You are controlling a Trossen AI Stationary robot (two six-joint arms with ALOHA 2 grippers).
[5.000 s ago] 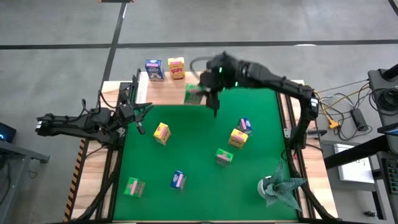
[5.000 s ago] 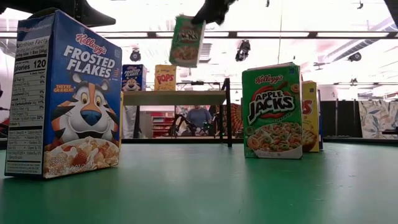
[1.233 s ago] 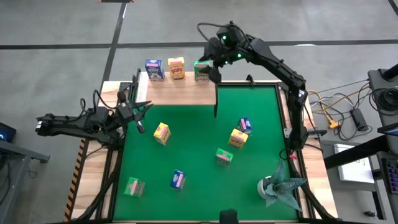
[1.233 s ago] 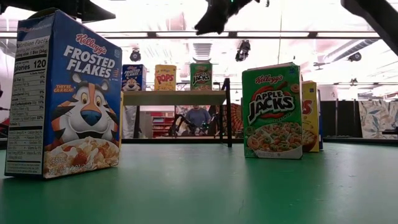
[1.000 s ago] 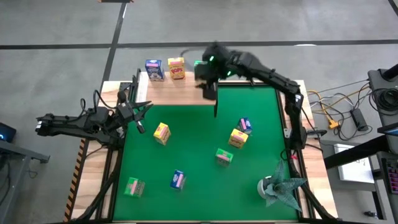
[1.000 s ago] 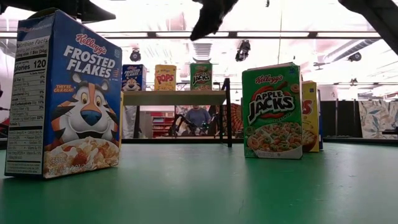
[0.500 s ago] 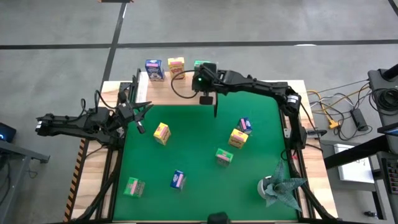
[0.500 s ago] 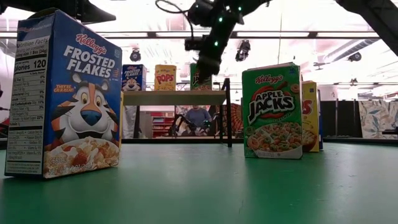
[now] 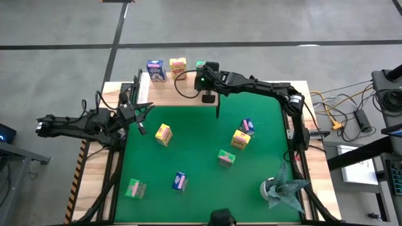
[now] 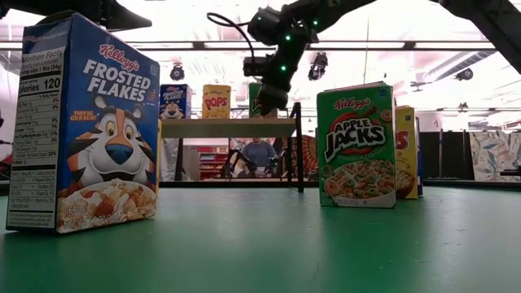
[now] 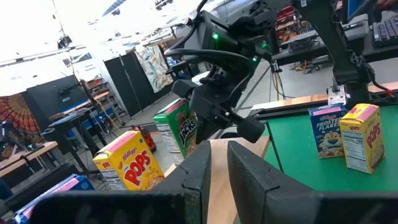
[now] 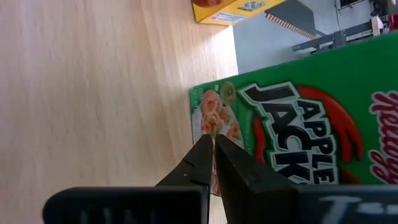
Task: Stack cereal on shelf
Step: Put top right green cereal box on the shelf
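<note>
The mat (image 9: 201,157) carries six cereal boxes. Along the mat's far edge runs the shelf (image 9: 169,93), bearing a blue box (image 9: 155,69), a yellow box (image 9: 178,68) and a green box (image 12: 292,112) in a row. The right gripper (image 9: 208,97) hangs just before the green box, fingers pinched together, holding nothing. The left gripper (image 9: 139,125) waits at the mat's left edge, fingers nearly closed and empty.

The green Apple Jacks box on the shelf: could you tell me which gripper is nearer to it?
Right. The right gripper is shut just in front of the Apple Jacks box; the left gripper waits off the mat's left edge.
</note>
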